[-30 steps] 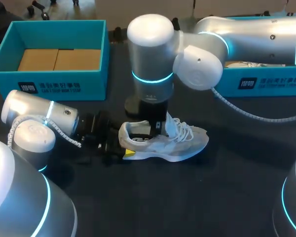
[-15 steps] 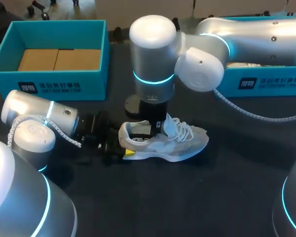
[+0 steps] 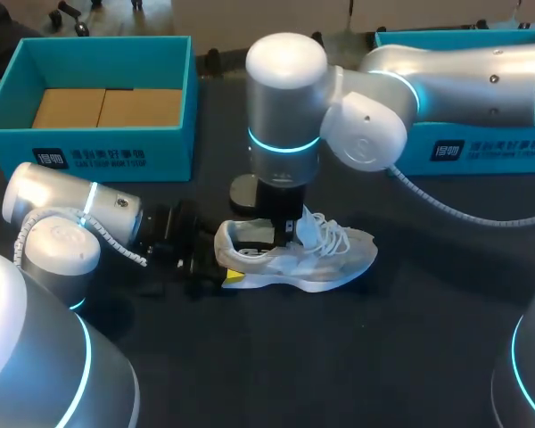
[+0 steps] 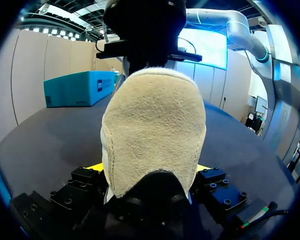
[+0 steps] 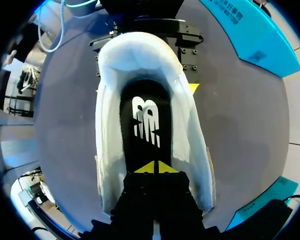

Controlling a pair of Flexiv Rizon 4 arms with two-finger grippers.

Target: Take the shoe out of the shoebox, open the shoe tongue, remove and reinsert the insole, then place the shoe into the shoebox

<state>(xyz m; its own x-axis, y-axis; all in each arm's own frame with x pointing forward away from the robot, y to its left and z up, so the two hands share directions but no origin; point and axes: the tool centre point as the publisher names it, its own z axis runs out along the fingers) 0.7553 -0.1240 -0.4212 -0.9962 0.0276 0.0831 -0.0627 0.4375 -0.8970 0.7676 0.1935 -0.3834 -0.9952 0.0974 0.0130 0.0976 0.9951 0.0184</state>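
Shoe (image 3: 312,259) out on the desk (image 3: 401,357), heel held.
Head view: lying in front of the left shoebox (image 3: 98,159), off its right corner; long axis across the desk, heel at the left end effector (image 3: 227,267), toe pointing away from the shoebox. Since a second ago right arm (image 3: 285,98) shifted slightly away from the shoebox, shoe unmoved: likely a small adjusting before the insole pull. Left wrist view: clamped on the heel from both sides. Right wrist view: right end effector (image 5: 154,168) down in the shoe opening, tips together on the black insole (image 5: 145,120).

The right hand (image 5: 154,167) blocks the shoe (image 3: 328,263) opening.
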